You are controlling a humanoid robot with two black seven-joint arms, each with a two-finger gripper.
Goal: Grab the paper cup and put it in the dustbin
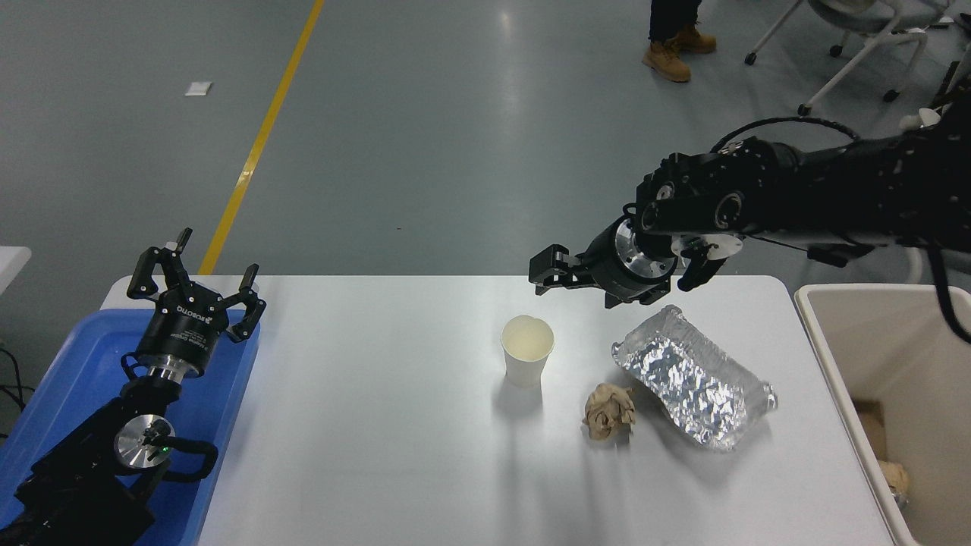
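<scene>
My right gripper jaws, spread and empty, hang just beyond the upright paper cup; I could tip it descending off-centre.

Both my arms are matte black. Left gripper: black linkage fingers, white lettering on the cylindrical body, silver wrist ring, silver joint disc with a green LED. Right gripper: black, silver wrist flange with screw holes, black cable looped above the forearm.
</scene>
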